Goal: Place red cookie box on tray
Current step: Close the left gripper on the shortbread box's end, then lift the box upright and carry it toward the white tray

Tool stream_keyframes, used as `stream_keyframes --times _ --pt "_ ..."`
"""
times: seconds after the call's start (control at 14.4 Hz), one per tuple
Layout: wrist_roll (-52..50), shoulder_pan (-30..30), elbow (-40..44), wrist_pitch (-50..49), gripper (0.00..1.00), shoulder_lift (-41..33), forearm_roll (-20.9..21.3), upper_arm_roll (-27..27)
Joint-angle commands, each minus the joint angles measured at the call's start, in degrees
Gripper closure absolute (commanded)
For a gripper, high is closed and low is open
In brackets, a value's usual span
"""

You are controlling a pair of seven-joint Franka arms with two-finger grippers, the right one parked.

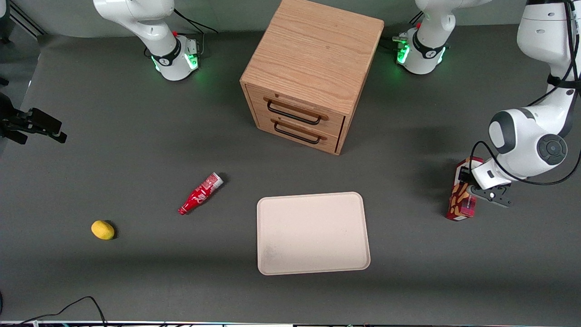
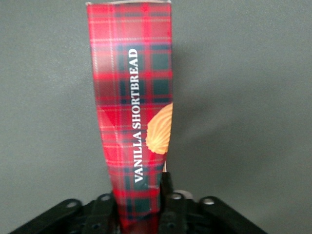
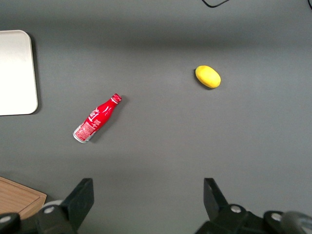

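The red cookie box [image 1: 459, 202] [image 2: 131, 122], tartan with "VANILLA SHORTBREAD" printed along it, lies at the working arm's end of the table. My left gripper [image 1: 466, 191] [image 2: 139, 207] sits over it, with a black finger pressed against each long side of the box, shut on it. Whether the box still rests on the table or hangs just above it, I cannot tell. The cream tray [image 1: 313, 234] [image 3: 17, 73] lies flat in the middle of the table, nearer the front camera than the cabinet, well apart from the box, with nothing on it.
A wooden two-drawer cabinet [image 1: 313, 72] stands farther from the front camera than the tray. A small red bottle [image 1: 199, 194] [image 3: 96, 119] lies beside the tray toward the parked arm's end. A yellow lemon [image 1: 103, 229] [image 3: 208, 76] lies farther that way.
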Motion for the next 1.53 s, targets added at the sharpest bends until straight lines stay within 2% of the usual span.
stream_keyframes --times 0.0,0.14,0.35,0.49,0.63,0.83,1.11,1.32,1.46 --pt "1.41 -0.18 0.28 -0.77 1.0 -0.79 -1.3 0.3" --pt "1.5 -0.27 3.34 -5.31 1.0 -2.45 -1.21 1.7" --pt "-0.25 -0.36 12.47 -19.89 1.0 -5.62 -1.65 1.62" --pt "-5.16 -0.53 19.93 -30.34 1.0 -6.94 -1.13 1.18" --pt "-10.25 -0.71 27.93 -40.19 1.0 -7.73 -0.6 -1.61" --pt "-26.31 -0.89 37.97 -50.85 1.0 -7.47 -0.07 -9.07" --pt "-46.02 -1.15 38.78 -49.83 1.0 -6.51 0.02 -20.42" --pt "-56.12 -5.61 38.08 -42.38 1.0 -3.27 1.16 -22.9" --pt "-60.79 -9.04 37.82 -37.28 1.0 0.42 3.35 -23.51"
